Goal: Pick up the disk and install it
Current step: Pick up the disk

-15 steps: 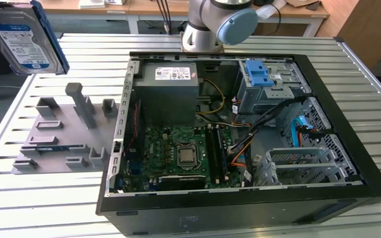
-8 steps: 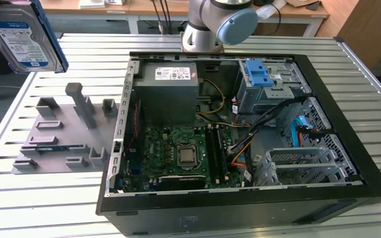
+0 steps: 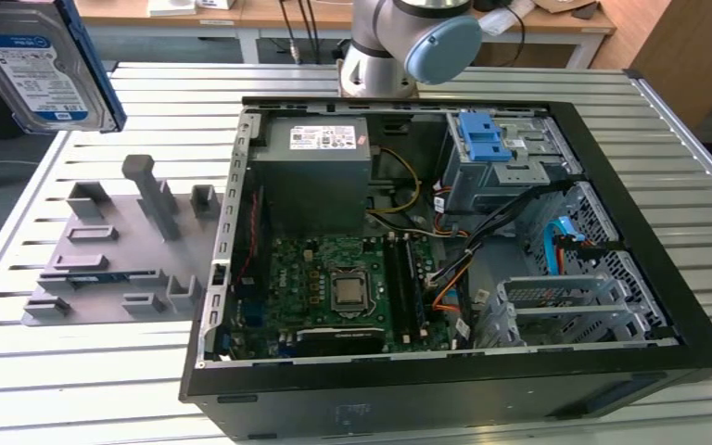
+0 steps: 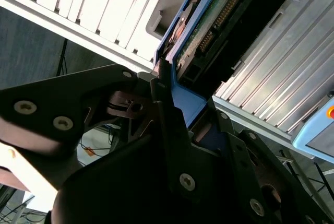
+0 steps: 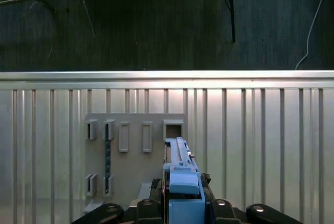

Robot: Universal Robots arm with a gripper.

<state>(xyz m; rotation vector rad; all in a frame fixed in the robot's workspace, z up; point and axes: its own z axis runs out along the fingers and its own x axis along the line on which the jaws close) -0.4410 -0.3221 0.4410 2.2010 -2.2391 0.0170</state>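
The end effector (image 4: 188,104) is clenched on the disk (image 4: 209,20), gripping it across its blue side rails. In the first wrist view the disk hangs edge-on, raised above the grey holder plate (image 5: 133,172). That plate lies on the slatted surface (image 3: 59,389), just beside the open computer case (image 3: 455,413).

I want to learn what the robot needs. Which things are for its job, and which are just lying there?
For the job: the disk, the gripper clamped on it, the open computer case.
Just there: the grey slotted holder, the slatted table.
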